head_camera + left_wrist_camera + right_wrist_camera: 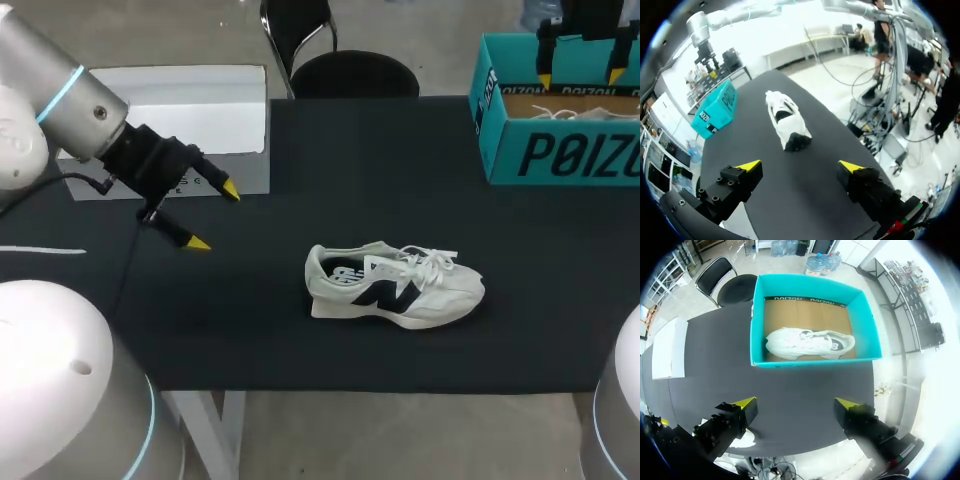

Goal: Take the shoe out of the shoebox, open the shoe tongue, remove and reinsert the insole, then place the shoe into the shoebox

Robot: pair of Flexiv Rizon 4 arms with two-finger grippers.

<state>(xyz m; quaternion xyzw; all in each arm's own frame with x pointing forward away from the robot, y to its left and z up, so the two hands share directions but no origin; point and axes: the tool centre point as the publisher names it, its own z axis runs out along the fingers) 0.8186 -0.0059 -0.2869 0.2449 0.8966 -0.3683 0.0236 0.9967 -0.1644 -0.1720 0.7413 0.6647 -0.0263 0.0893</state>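
**Head view.** The white shoe (395,285) is seen standing on its sole on the black table (300,150), near the middle and toward the near edge, with its toe toward the robot's right. The teal shoebox (560,140) is placed open at the far right corner, well apart from that shoe. The left gripper (215,217) is held over the left part of the table, with its fingers spread wide and nothing between them. It is well apart from the shoe. The right gripper (581,78) is held above the shoebox, also with a wide gap and nothing gripped. A white box (180,100) is noted at the far left edge.

**Left wrist view.** The left gripper (800,166) is shown with its yellow tips far apart and no object between them. The white shoe (787,120) lies ahead of it on the table (790,200), heel end nearest. The shoebox (715,112) is seen farther off and to one side, with the right gripper (707,52) above it.

**Right wrist view.** The right gripper (795,403) is pointed down at the shoebox (810,362), with its fingers wide and nothing held. A second shoe (810,342) is seen lying on the cardboard floor inside the box. The white box (670,347) is recorded at the opposite end of the table (805,385).
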